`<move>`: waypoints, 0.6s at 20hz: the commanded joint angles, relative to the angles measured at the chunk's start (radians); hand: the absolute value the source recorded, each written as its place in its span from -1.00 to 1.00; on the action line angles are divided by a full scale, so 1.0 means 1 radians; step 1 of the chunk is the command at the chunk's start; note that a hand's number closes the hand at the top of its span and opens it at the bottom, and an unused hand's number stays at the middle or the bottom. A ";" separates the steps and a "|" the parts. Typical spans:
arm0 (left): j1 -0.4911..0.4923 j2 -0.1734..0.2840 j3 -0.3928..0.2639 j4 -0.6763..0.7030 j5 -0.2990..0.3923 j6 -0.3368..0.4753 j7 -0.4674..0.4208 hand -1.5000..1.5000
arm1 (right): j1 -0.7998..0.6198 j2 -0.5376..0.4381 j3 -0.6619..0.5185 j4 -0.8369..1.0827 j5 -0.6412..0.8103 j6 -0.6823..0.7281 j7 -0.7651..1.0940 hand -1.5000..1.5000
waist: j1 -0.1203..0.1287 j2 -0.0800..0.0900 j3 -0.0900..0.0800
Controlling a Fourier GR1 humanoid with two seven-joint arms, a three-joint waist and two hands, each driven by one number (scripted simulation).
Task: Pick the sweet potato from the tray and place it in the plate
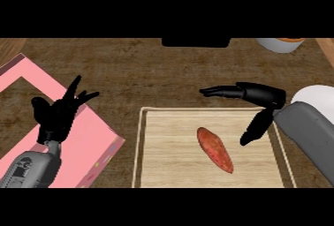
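Note:
An orange-red sweet potato (216, 149) lies slantwise in the middle of a pale wooden tray (163, 154) on the dark wood counter. My right hand (257, 98) hovers over the tray's upper right corner, open, fingers stretched left and thumb hanging down to the right of the sweet potato, apart from it. My left hand (57, 114) stays open at the left, fingers up, over a pink frame-like thing that looks square-edged.
A pale bowl with an orange inside (282, 43) stands at the top right edge. A dark object (195, 42) sits at the top centre. A white rounded shape (316, 96) shows at the right edge above my right forearm.

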 commanded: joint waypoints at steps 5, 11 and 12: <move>0.051 0.021 0.026 -0.048 0.011 -0.028 0.017 0.00 | -0.021 -0.001 0.147 -0.013 0.184 0.020 -0.132 -1.00 | -0.009 -0.006 -0.001; 0.002 -0.059 0.004 0.039 -0.039 0.002 -0.016 0.00 | -0.104 0.014 0.159 0.028 0.275 0.003 -0.108 -1.00 | -0.017 -0.004 -0.001; -0.003 -0.021 0.050 0.041 -0.015 -0.025 -0.010 0.00 | -0.075 -0.026 0.152 -0.055 0.272 0.023 -0.068 -1.00 | -0.026 -0.007 -0.002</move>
